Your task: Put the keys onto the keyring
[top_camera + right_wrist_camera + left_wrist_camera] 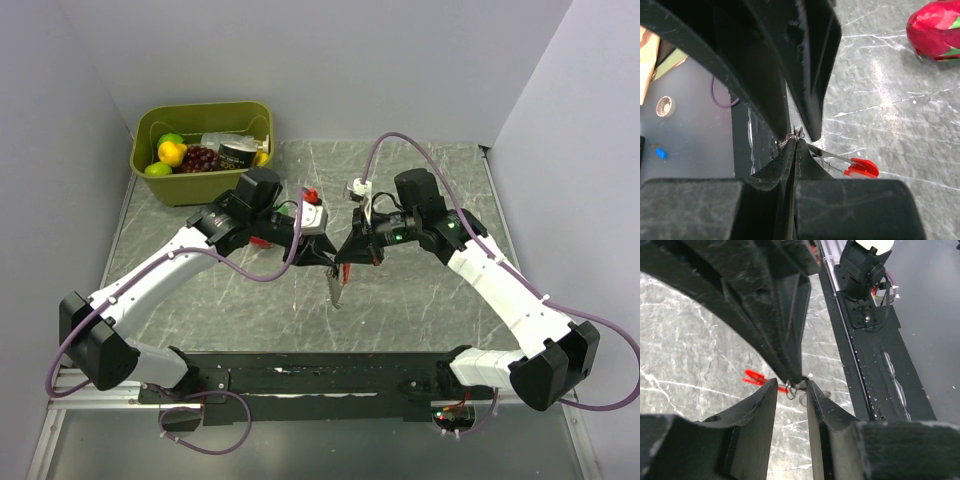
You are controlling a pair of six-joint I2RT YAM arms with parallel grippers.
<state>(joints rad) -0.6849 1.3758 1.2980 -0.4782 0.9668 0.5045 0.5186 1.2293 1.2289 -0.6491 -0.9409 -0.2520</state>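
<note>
— Looking from above, where do you put the keyring?

— It hangs clear of the table, just under the spot where the two grippers meet nose to nose in the middle. From there it is only a thin silver-and-red sliver, and the jaws cannot be read in that view.

— And the right wrist view?

— It shows the right gripper with its fingers pressed flat together, no gap, and the wire ring pinched at their very tip. The fob hangs beyond on a slim silver stem, bright red against the marbled top. The left fingers point in from the top of that view, just beside the ring.

— Does the left wrist add anything?

— Yes. The left gripper has its fingers parted with a narrow gap between them, and the ring sits in that gap. The right fingers' shared point reaches down from above onto the same ring. Whether the left pads touch the wire I cannot tell.

— Anything else about?

— A dragon fruit lies on the table behind the grippers, well apart from the keyring. The right wrist catches it in its upper corner; the left wrist does not. Only the top view takes in the green bin with fruit in it, at the far left corner.
</note>
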